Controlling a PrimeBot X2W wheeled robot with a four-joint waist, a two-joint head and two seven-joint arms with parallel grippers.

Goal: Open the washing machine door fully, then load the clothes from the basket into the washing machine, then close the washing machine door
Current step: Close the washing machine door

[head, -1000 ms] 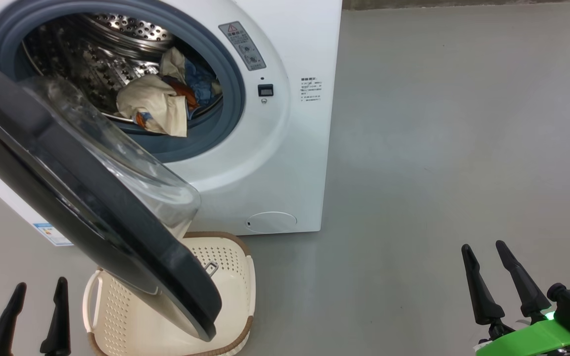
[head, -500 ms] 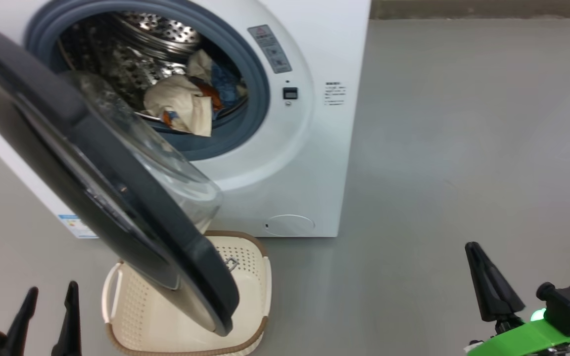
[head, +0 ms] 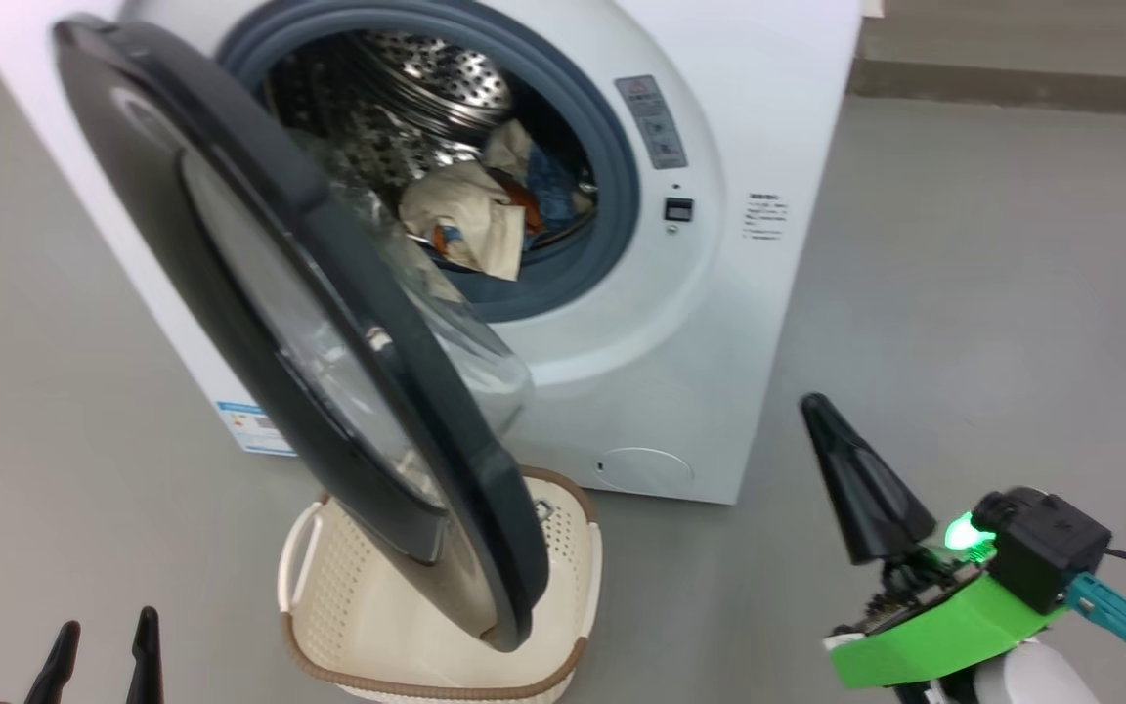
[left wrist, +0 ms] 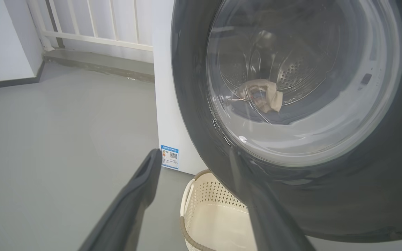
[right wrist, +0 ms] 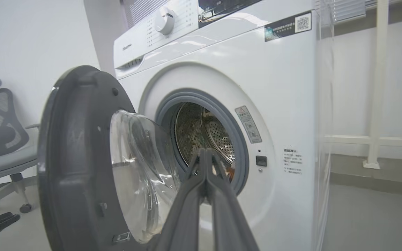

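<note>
The washing machine (head: pixel 798 108) stands on the grey floor (head: pixel 993 293), front turned toward the robot, w/ its steel drum (head: pixel 436 78) open to view inside the grey-blue gasket (head: pixel 612 196).

The washing machine door (head: pixel 162 186) is swung well out from the front, hinged at the robot's left. Its lower edge hangs over the basket (head: pixel 324 577). So step one looks done, or near enough.

The basket sits on the floor just in front of the machine, partly under the door. What shows of its inside is bare cream plastic w/ no cloth. The door hides part of it, so can't be 100% sure.

The clothes (head: pixel 470 220) lie in the drum near its front lip: cream cloth on top, orange and blue bits behind. Loading looks finished, as far as can be seen.

The left tool (head: pixel 108 622) is low at the robot's left w/ fingers spread wide and nothing btwn them. In its wrist view it points at the door's outer face, not touching.

The right tool (head: pixel 814 403) is at the robot's right, well clear of the machine, w/ fingers pressed tight together and gripping nothing.

Left to do, prob.: only push the door closed. No contact w/ it yet.
</note>
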